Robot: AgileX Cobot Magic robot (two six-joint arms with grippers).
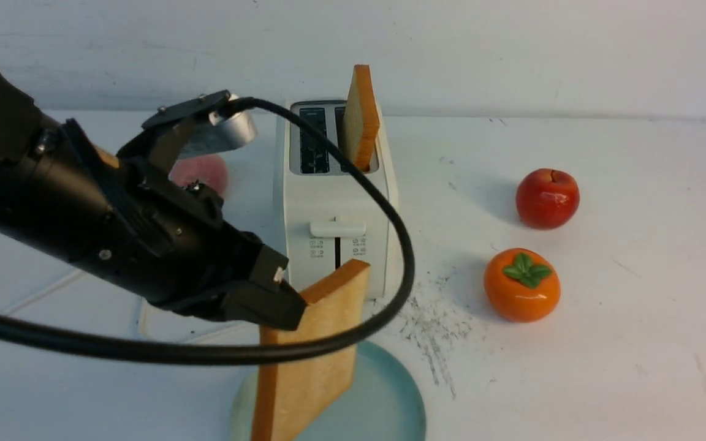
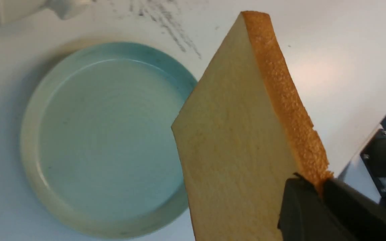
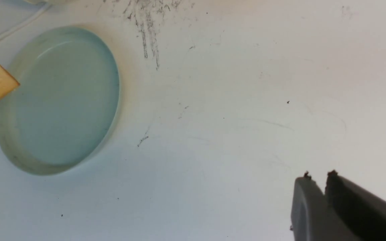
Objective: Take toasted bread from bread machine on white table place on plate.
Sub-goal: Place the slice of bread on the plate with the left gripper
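Observation:
My left gripper [image 1: 288, 297] is shut on one slice of toasted bread [image 1: 313, 355] and holds it on edge over the pale blue-green plate [image 1: 390, 398]. In the left wrist view the jaws pinch the slice's crust corner [image 2: 317, 182], and the plate [image 2: 106, 140] lies bare beyond the slice [image 2: 240, 140]. A second slice [image 1: 360, 116] stands in the right slot of the cream-white bread machine [image 1: 334, 202]; its left slot is bare. My right gripper [image 3: 318, 175] is shut and holds nothing above the white table [image 3: 246, 117]; it does not show in the front view.
A red apple [image 1: 547, 198] and an orange persimmon [image 1: 521, 284] sit right of the bread machine. A pink fruit [image 1: 201, 171] lies left of it, partly hidden by my left arm. Dark scratch marks [image 1: 432, 324] lie beside the plate. A black cable [image 1: 206, 352] loops across the front.

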